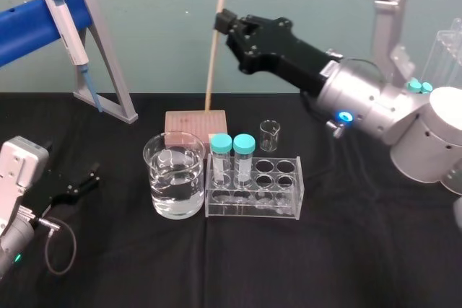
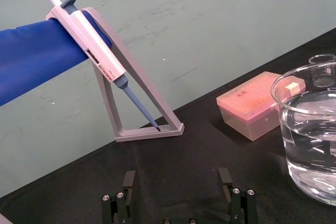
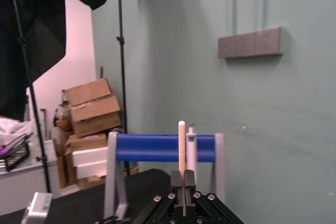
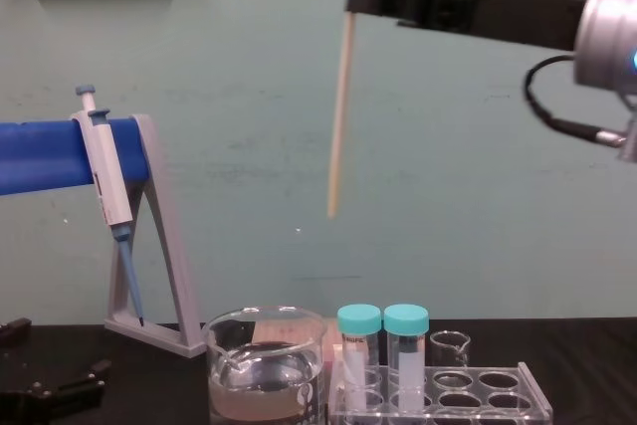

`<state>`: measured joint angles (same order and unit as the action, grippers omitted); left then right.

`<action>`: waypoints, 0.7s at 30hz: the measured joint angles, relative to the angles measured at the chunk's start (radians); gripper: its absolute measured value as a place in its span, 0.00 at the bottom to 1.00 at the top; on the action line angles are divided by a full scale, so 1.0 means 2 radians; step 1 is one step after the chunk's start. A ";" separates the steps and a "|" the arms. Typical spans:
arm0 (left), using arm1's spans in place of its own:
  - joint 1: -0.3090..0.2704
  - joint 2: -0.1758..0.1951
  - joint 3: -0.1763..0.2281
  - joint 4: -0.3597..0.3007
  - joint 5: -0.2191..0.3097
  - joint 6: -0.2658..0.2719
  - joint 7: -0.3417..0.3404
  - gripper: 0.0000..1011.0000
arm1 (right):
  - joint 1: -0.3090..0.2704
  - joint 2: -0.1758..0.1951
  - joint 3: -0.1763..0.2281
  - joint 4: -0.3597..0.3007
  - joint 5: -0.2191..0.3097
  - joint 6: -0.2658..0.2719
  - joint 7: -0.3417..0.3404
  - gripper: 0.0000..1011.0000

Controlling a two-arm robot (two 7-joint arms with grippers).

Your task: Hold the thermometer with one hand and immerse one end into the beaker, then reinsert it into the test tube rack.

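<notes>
The thermometer [image 1: 214, 48] is a thin cream rod hanging nearly upright in the air, and my right gripper [image 1: 221, 24] is shut on its upper part. From the chest, the thermometer [image 4: 341, 116] ends well above the table, over the gap between the beaker [image 4: 264, 370] and the capped tubes. At the right wrist, the thermometer [image 3: 181, 148] rises from between the closed fingers [image 3: 176, 182]. The beaker [image 1: 175, 175] holds clear water, left of the test tube rack [image 1: 289, 210]. My left gripper [image 1: 81, 184] rests open on the table at the left, with nothing between its fingers [image 2: 128, 182].
A grey-and-blue pipette [image 1: 66, 23] hangs on a blue and grey stand [image 1: 108, 70] at the back left. A pink tip box [image 1: 195, 122] and a tiny glass beaker [image 1: 269, 135] sit behind the rack. Two teal-capped tubes [image 1: 232, 156] stand in the rack's left holes.
</notes>
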<state>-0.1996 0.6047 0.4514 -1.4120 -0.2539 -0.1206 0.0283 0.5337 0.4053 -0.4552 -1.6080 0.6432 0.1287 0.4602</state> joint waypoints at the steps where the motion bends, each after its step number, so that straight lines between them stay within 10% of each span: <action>1: 0.000 0.000 0.000 0.000 0.000 0.000 0.000 0.99 | 0.002 -0.002 -0.003 0.002 0.001 0.002 0.000 0.03; 21: 0.000 0.000 0.000 0.000 0.000 0.000 0.000 0.99 | 0.055 -0.042 -0.065 0.091 -0.030 0.010 0.015 0.03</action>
<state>-0.1995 0.6047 0.4514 -1.4120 -0.2539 -0.1206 0.0283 0.6445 0.3220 -0.5845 -1.4269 0.5826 0.1494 0.4899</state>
